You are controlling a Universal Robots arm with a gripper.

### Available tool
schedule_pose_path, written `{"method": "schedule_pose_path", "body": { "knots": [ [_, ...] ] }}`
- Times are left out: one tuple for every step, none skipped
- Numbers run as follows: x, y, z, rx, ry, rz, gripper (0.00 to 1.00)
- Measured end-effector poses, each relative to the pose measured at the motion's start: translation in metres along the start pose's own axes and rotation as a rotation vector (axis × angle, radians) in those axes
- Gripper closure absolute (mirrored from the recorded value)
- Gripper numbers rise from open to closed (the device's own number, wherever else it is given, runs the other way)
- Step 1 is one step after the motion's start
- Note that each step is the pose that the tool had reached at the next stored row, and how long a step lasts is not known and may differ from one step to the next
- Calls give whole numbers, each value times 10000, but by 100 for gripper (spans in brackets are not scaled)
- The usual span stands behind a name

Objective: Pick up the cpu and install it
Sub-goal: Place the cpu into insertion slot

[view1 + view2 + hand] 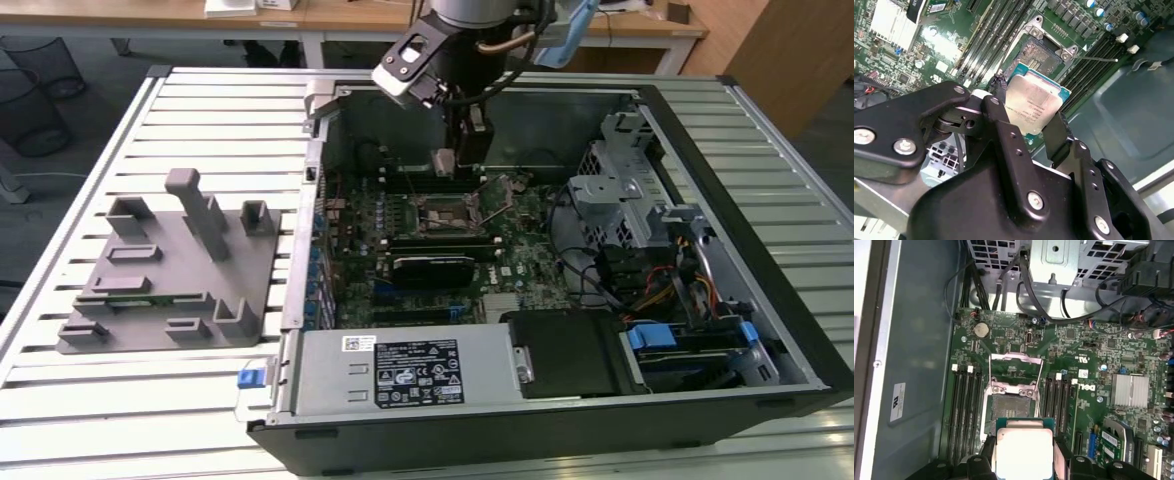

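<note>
Gripper (pixel 451 160) at upper centre of the exterior view, jaws clamped on two opposite edges of the cpu (pixel 1032 104). Chip is square and flat, with a pale silvery top and a thin green rim. It is held above the motherboard (pixel 1079 347), near the open socket (pixel 1005 410).

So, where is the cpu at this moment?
In both wrist views the cpu is held between the jaws of the gripper, above the open socket on the motherboard, not yet seated in it.
</note>
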State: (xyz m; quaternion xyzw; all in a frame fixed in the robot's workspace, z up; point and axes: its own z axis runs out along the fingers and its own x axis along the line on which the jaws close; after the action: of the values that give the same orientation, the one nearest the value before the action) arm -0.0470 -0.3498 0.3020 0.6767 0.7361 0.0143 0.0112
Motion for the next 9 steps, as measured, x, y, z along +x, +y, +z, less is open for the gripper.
{"method": "schedule_pose_path", "body": {
  "knots": [
    [1, -1, 18, 0, 0, 6, 46],
    [3, -1, 35, 0, 0, 10, 46],
    [4, -2, 48, 0, 1, 11, 46],
    [4, -2, 53, -1, 1, 12, 46],
    [4, -2, 53, 1, -1, 12, 46],
    [4, -2, 53, 2, -3, 11, 46],
    [4, -2, 54, 2, -3, 11, 46],
    [4, -2, 56, 0, -1, 12, 46],
    [4, -2, 59, -1, 1, 12, 46]
  ]
}}
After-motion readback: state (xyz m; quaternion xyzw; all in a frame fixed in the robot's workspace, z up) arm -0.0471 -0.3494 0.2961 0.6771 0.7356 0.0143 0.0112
